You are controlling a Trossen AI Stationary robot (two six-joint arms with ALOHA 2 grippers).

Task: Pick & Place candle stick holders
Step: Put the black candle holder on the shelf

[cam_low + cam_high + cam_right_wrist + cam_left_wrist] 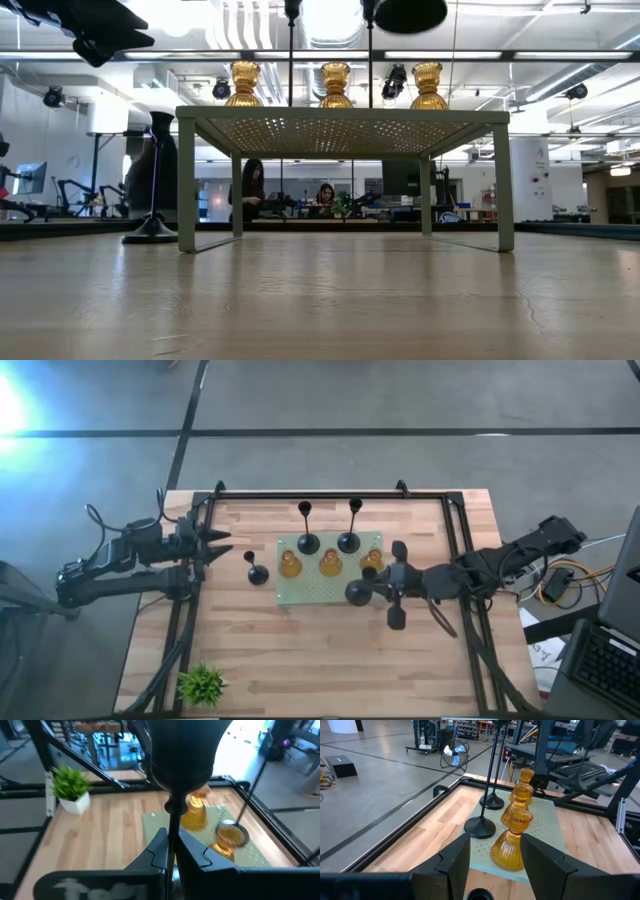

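The right gripper clenches the thin stem of a black, round-based metal candle holder over the pale green perforated board's right near corner; it looks bottom-heavy, so gripping the stem suits.

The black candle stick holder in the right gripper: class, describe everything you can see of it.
The black candle stick holder is matte and dark, with a round base and a thin stem. The right gripper is shut on the stem, carrying it tilted above the pale green perforated board's near right corner. Nothing else touches it.
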